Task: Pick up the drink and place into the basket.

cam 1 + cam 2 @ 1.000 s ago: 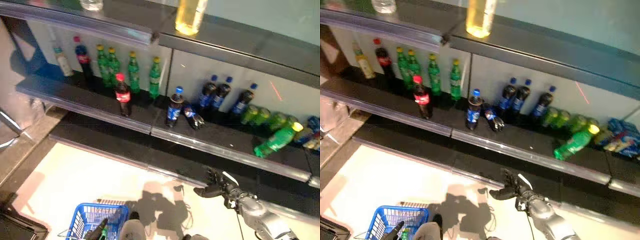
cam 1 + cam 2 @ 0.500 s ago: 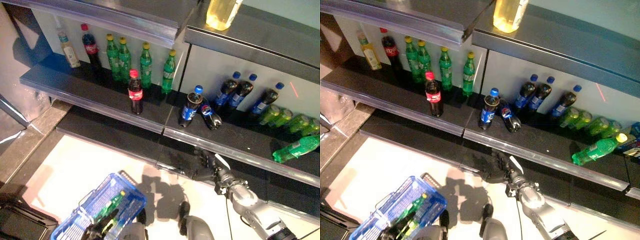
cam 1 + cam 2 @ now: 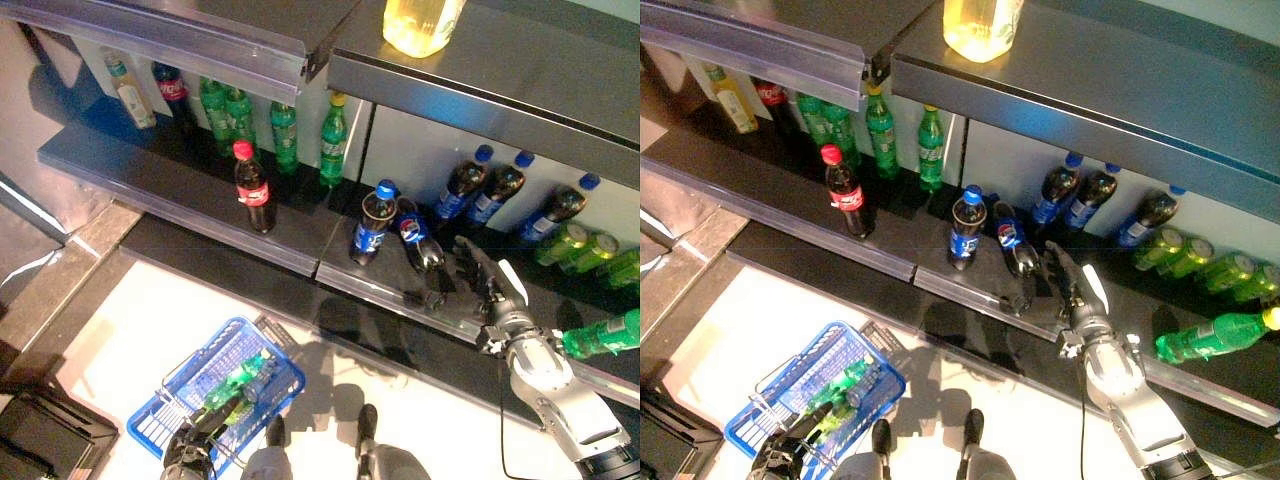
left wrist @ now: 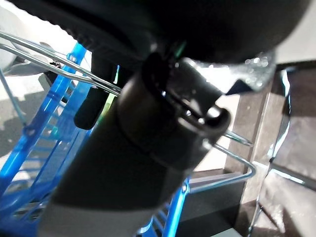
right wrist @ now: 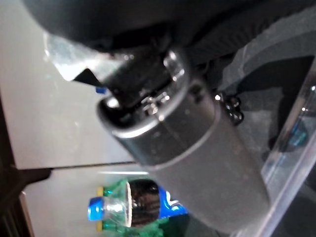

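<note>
Dark cola bottles with blue caps stand on the lower shelf (image 3: pixel 200 205); one is upright (image 3: pixel 372 222) and one lies on its side (image 3: pixel 418 240) just beside it. My right hand (image 3: pixel 488 290) hovers open over the shelf's front edge, fingers straight, just right of the lying bottle and apart from it. The right wrist view shows a blue-capped bottle (image 5: pixel 133 207) past the thumb. At the bottom, my left hand (image 3: pixel 190 455) is curled round the wire handle (image 4: pixel 232 158) of the blue basket (image 3: pixel 175 385), which has a green bottle (image 3: pixel 235 380) in it.
A red-capped cola (image 3: pixel 252 188) stands alone near the shelf's front. Green bottles (image 3: pixel 335 150) line the back wall, more blue-capped ones (image 3: pixel 500 190) stand at the right, and a green bottle lies at the far right. An upper shelf (image 3: pixel 470 80) overhangs with a yellow jug (image 3: pixel 420 25).
My right hand has risen from below the shelf's edge to over the lower shelf, beside the lying cola bottle. The camera has shifted. The left hand still holds the basket.
</note>
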